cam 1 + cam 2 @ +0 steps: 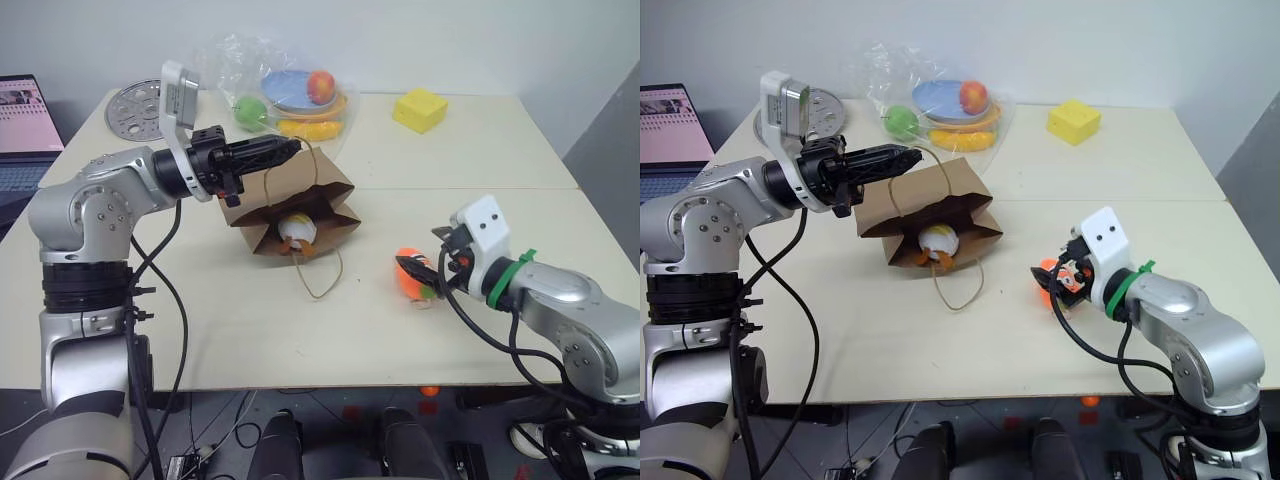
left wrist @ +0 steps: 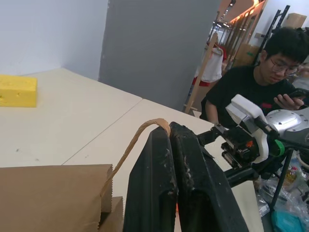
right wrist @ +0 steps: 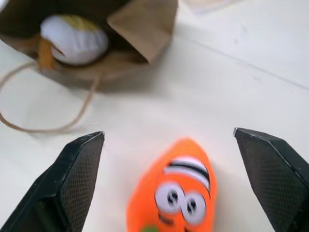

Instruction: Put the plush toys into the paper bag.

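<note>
The brown paper bag point(image 1: 318, 190) lies on its side at the table's middle, mouth toward me. My left gripper point(image 1: 291, 148) is shut on its upper twisted handle point(image 2: 143, 132), holding that edge up. The white-and-yellow chick plush toy point(image 1: 298, 230) sits inside the bag's mouth, and also shows in the right wrist view point(image 3: 75, 38). To the right of the bag, the orange carrot plush toy point(image 1: 412, 278) lies on the table. My right gripper point(image 3: 169, 133) is open, a finger on each side of the carrot point(image 3: 179, 186), without gripping it.
The bag's lower handle loop point(image 1: 322, 278) trails on the table toward me. At the back stand a clear plastic bag of fruit point(image 1: 290, 90), a yellow block point(image 1: 420, 108) and a round metal disc point(image 1: 135, 108). A laptop point(image 1: 25, 130) is far left. A person point(image 2: 260, 82) sits beyond the table.
</note>
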